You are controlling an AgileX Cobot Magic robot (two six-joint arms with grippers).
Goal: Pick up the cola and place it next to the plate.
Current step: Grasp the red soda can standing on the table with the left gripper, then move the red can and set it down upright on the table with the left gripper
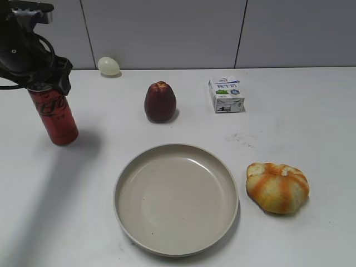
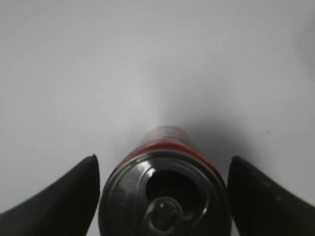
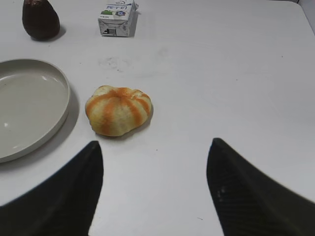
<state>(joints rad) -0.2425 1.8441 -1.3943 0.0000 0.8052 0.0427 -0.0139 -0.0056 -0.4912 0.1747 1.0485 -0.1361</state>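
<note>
Exterior view: left gripper [image 1: 49,83] grasps the tall slim red cola can [image 1: 55,118] far left; carry it upright, setting down just beside the round beige plate [image 1: 123,177].

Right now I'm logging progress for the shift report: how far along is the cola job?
Early stage. The left gripper has reached the cola and straddles its top, fingers either side in the wrist view, but whether it grips yet is unclear. The can stands at far left, well apart from the plate. Left: carry it over and set it beside the plate.
</note>
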